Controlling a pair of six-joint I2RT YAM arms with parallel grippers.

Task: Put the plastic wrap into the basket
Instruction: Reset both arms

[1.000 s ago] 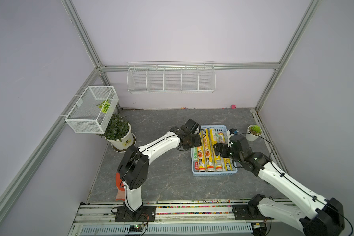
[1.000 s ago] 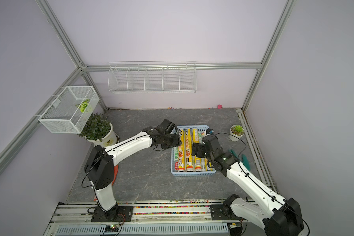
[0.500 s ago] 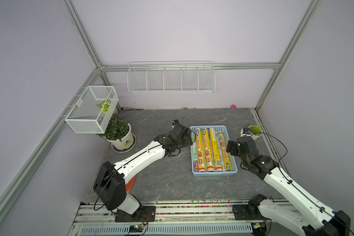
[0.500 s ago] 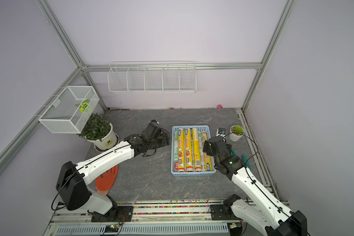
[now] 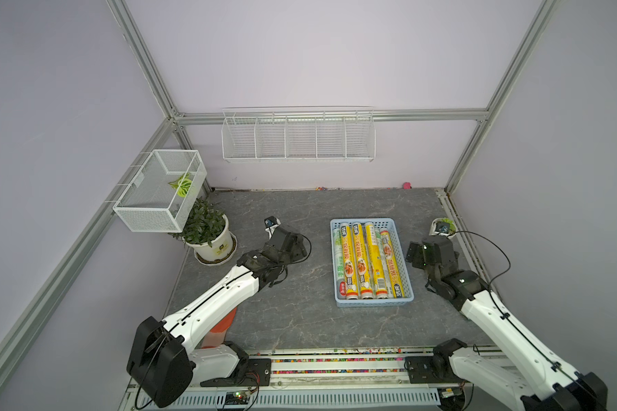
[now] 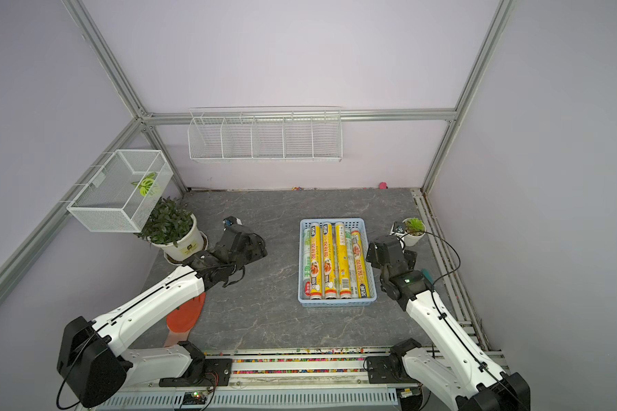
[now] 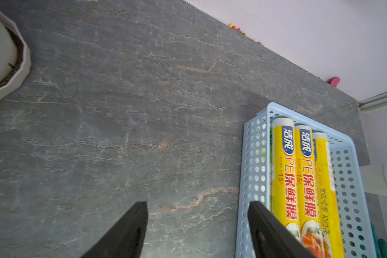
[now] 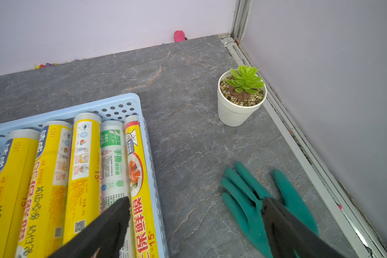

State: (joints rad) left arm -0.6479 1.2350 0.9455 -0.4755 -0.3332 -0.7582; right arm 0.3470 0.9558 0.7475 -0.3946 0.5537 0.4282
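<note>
The light blue basket (image 5: 373, 304) (image 6: 336, 303) stands on the grey table, right of centre. Several rolls of plastic wrap lie side by side in it: yellow ones (image 5: 374, 256) (image 7: 284, 178) (image 8: 85, 156) and whitish ones with green print (image 5: 338, 249) (image 8: 114, 156). My left gripper (image 5: 298, 247) (image 7: 198, 204) hovers left of the basket, apart from it, open and empty. My right gripper (image 5: 412, 254) (image 8: 196, 200) hovers over the basket's right edge, open, with nothing between its fingers.
A big potted plant (image 5: 207, 231) stands at the left and a small succulent pot (image 8: 241, 96) at the right rear. A green glove (image 8: 250, 201) lies right of the basket, an orange glove (image 5: 221, 327) under the left arm. A wire-mesh box (image 5: 157, 192) and a wire rack (image 5: 298, 137) hang on the walls.
Both grippers have drawn back from over the basket, the left one leftward, the right one rightward. The left jaws have opened wider.
</note>
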